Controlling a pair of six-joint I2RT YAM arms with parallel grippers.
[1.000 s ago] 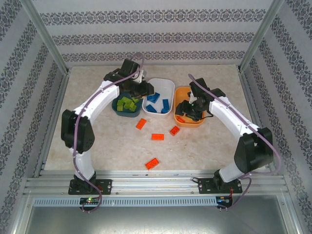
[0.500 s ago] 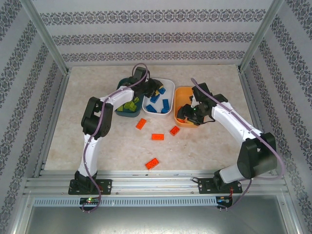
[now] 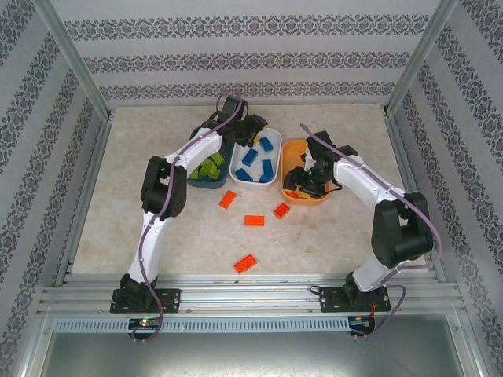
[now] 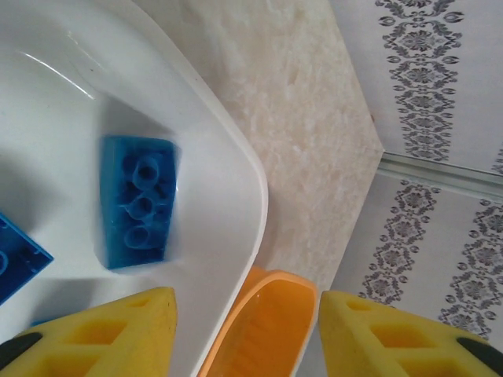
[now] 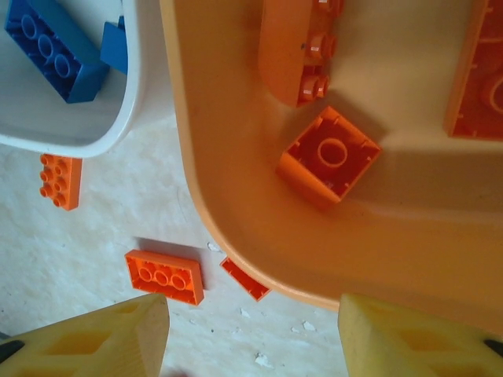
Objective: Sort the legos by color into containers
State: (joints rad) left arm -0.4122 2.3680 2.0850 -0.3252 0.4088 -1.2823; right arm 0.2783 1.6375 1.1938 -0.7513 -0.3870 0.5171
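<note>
The left gripper (image 4: 247, 334) has its fingers parted and empty over the far end of the white tub (image 4: 236, 157). A blue brick (image 4: 137, 203) lies in the tub just beyond them. The right gripper (image 5: 251, 330) is also spread and empty, above the orange tub's (image 5: 228, 236) near left corner. Three tubs stand in a row, with the teal tub (image 3: 203, 184) leftmost, holding green bricks (image 3: 211, 166). Four orange bricks (image 3: 254, 220) lie loose on the table (image 3: 141, 220), nearer than the tubs.
</note>
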